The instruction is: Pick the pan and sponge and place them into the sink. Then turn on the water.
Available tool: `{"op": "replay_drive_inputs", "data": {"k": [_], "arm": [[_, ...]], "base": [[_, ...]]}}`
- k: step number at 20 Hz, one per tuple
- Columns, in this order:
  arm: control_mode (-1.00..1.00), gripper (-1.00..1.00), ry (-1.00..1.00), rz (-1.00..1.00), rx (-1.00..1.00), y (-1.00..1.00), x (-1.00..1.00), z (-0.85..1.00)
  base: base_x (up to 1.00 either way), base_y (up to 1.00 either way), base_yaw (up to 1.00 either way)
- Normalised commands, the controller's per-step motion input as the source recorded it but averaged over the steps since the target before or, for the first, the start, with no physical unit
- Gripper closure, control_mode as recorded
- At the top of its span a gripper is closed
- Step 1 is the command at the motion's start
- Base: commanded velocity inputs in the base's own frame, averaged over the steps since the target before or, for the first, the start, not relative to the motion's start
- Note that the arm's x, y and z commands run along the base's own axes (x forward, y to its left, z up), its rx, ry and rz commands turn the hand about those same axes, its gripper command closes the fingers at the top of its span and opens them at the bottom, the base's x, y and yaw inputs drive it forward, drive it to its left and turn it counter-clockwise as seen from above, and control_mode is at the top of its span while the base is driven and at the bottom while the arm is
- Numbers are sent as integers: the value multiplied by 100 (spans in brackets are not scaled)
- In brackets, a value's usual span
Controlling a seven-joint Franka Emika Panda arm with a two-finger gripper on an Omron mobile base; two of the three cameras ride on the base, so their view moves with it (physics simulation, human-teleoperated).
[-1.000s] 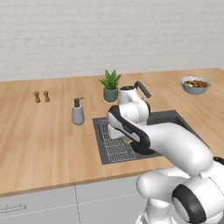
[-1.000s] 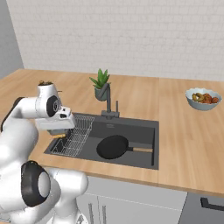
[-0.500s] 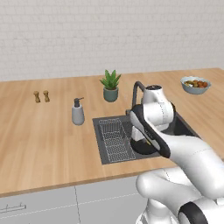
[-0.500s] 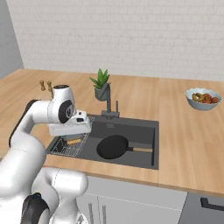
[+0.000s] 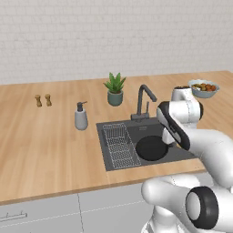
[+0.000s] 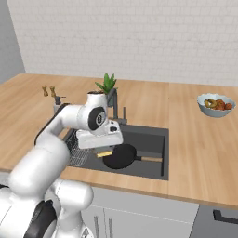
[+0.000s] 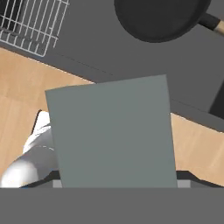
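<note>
The dark grey sink (image 5: 142, 131) holds the black pan (image 5: 152, 148), whose light wooden handle (image 6: 151, 159) points right in the right base view. A wire rack (image 5: 119, 144) fills the basin's left side. My gripper (image 6: 105, 149) hangs over the sink's front edge, in front of the pan (image 6: 119, 156), and is shut on the sponge (image 6: 104, 154), whose yellow edge shows under the hand. In the hand view the sponge's grey-green face (image 7: 111, 135) covers the fingertips, with the pan (image 7: 159, 17) and the rack (image 7: 35, 24) beyond it.
A dark faucet (image 5: 143, 98) stands behind the basin, with a potted plant (image 5: 115, 88) to its left. A grey soap dispenser (image 5: 81, 117) and two small shakers (image 5: 43, 100) stand on the counter at left. A fruit bowl (image 5: 204, 87) sits at right.
The arm has swung with the sponge from over the wire rack's side toward the middle of the sink, in front of the pan. The pan has not moved.
</note>
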Motion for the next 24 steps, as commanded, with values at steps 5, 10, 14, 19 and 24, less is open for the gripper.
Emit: {"op": "replay_drive_inputs", "data": {"k": [5,10,14,19,24], "arm": [[-100,100,3,7,0,-98,49,-23],[-100,100,0,3,0,-68,44,-41],[-100,100,0,0,0,-28,24,-20],[-100,100,-1,0,6,-5,22,-22],[-100,100,-3,0,12,0,37,-45]], "base": [[0,0,0],[0,0,0],[0,0,0],[0,0,0],[0,0,0]]}}
